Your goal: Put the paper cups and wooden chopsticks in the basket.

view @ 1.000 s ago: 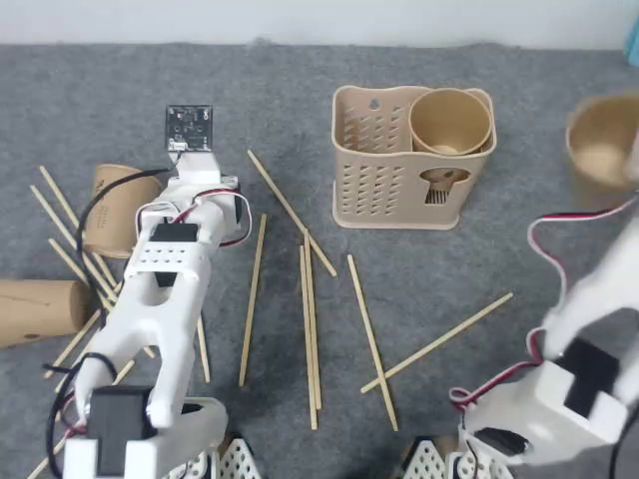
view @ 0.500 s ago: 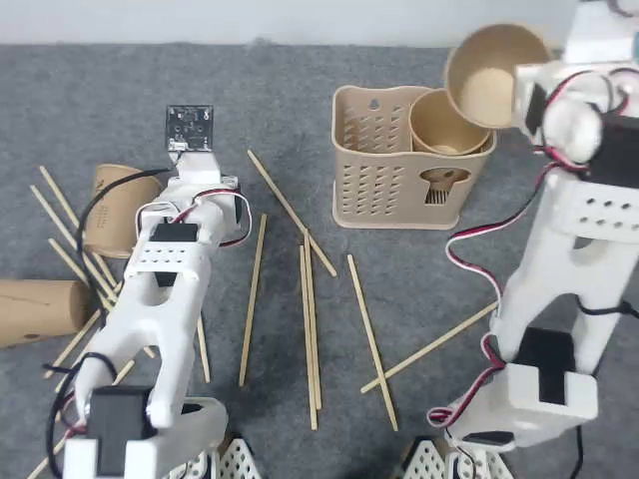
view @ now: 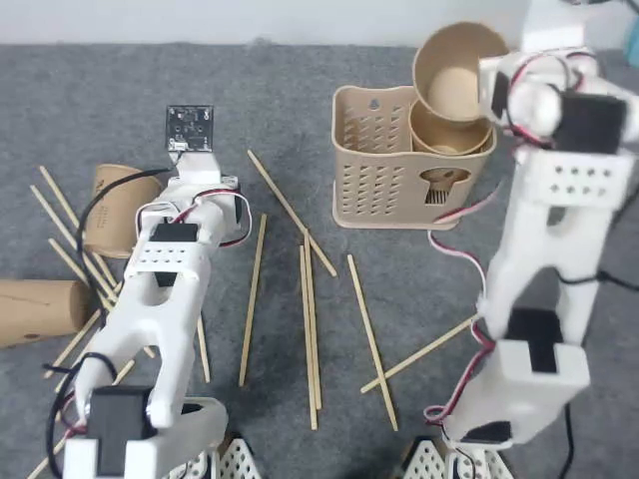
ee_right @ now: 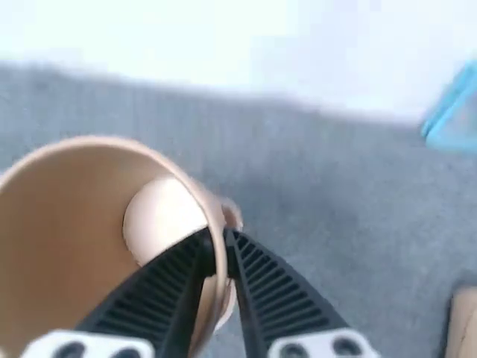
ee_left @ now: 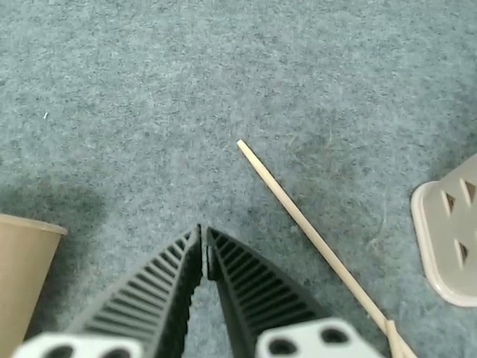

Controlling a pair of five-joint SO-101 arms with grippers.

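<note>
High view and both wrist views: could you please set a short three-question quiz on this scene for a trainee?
1. True or false: the left gripper holds a chopstick.
2. What is the right gripper shut on? A) the rim of a paper cup B) a chopstick C) a blue box
3. Fill in: ___ lying cups rest on their sides on the table.
Key: 1 false, it is shut on nothing; 2 A, with the cup held up near the basket; 3 two.
</note>
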